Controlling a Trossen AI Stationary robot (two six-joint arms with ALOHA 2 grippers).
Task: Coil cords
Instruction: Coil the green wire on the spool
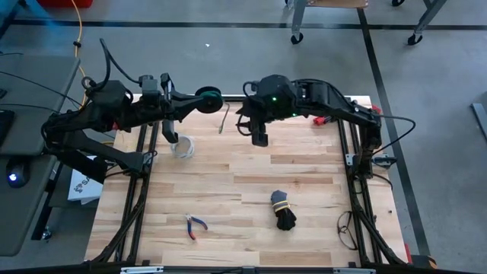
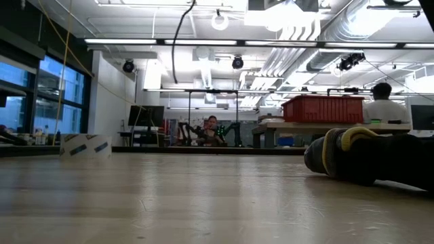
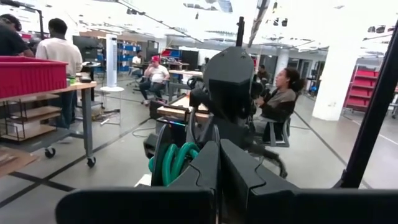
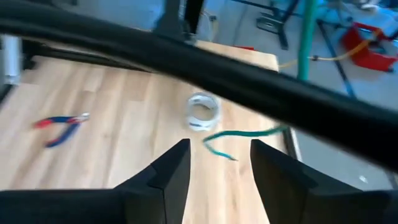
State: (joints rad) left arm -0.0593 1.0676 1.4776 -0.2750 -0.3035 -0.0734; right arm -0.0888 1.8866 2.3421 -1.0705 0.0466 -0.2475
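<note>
We are seeing the green cord (image 1: 208, 95) wound into a small dark coil at the far edge of the table (image 1: 243, 221), held up at the tip of the left gripper (image 1: 199, 97), whose jaws are pressed together on it; its thin tail (image 1: 224, 118) is hanging down toward the wood. The right gripper (image 1: 259, 138) is hovering just right of the tail, jaws spread and empty. A pale ring (image 1: 183, 146) is lying at far left, pliers (image 1: 195, 226) at near left, a black bundle (image 1: 283, 211) at near right.

Wooden table (image 1: 243, 175) holding tools and spare items.
Blue-and-red pliers (image 1: 195, 225) near the front edge, a black cord bundle with a yellow tie (image 1: 283, 209) nearby, a pale ring (image 1: 183, 146) farther back.
</note>
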